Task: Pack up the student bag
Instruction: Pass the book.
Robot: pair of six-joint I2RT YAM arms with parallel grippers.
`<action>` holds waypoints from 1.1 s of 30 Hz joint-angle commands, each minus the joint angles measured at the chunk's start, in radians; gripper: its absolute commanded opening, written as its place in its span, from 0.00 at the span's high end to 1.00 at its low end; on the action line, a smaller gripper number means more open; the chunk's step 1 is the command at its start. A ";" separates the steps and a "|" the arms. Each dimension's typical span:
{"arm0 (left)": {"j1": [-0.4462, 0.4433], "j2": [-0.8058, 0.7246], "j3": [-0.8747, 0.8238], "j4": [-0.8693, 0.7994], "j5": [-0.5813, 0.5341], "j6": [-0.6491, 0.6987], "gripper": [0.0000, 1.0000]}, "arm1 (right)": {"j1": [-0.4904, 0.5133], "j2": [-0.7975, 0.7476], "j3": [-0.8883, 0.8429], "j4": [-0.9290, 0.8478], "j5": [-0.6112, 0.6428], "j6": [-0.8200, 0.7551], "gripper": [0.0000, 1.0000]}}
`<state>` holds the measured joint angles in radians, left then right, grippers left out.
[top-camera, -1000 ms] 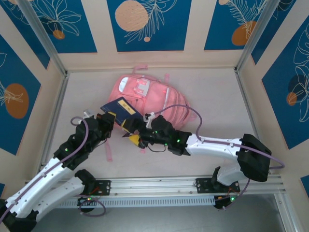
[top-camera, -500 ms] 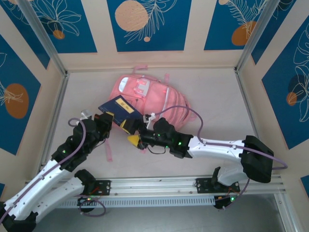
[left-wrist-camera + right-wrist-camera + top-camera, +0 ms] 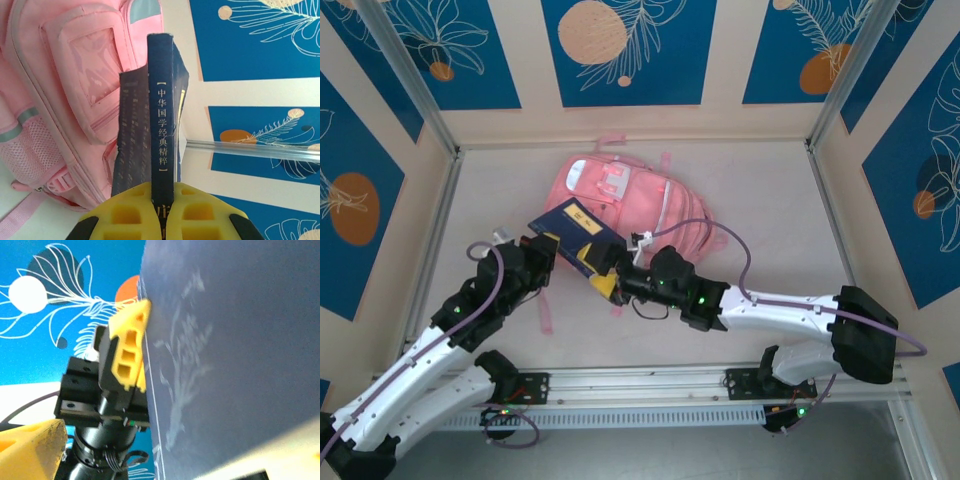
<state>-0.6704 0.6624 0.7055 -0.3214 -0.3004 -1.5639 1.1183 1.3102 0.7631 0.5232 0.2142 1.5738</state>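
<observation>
The student bag [image 3: 625,205] lies flat on the table, pink with pale patches; its front pockets show in the left wrist view [image 3: 60,95]. A navy book [image 3: 575,225] hangs tilted over the bag's near left edge. My left gripper [image 3: 552,250] is shut on its spine [image 3: 161,100], the yellow fingers pressed to both covers [image 3: 162,189]. My right gripper [image 3: 605,278] stands open at the book's near corner. In the right wrist view the book's cover [image 3: 240,340] lies between its spread fingers [image 3: 30,445], and the left gripper's yellow finger [image 3: 127,350] shows against the cover.
A pink strap [image 3: 545,310] trails from the bag toward the near rail [image 3: 650,385]. Patterned blue walls [image 3: 620,50] close in the table on three sides. Bare tabletop [image 3: 770,220] lies right of the bag.
My right gripper has barely moved and is still at the book's near corner. The left gripper still holds the book in nearly the same place.
</observation>
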 commanded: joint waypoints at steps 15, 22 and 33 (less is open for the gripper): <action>0.005 -0.103 -0.066 -0.018 0.092 -0.092 1.00 | -0.074 -0.019 0.051 0.060 0.205 -0.159 0.62; 0.002 -0.126 -0.064 -0.041 0.102 -0.026 0.65 | -0.090 -0.037 0.042 0.015 0.153 -0.201 1.00; 0.019 -0.248 -0.162 0.095 0.349 0.487 0.11 | -0.329 -0.288 -0.131 -0.025 -0.380 -0.346 1.00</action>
<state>-0.6651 0.4191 0.5865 -0.2974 -0.0902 -1.2270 0.8253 1.0855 0.6590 0.4515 0.0498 1.2957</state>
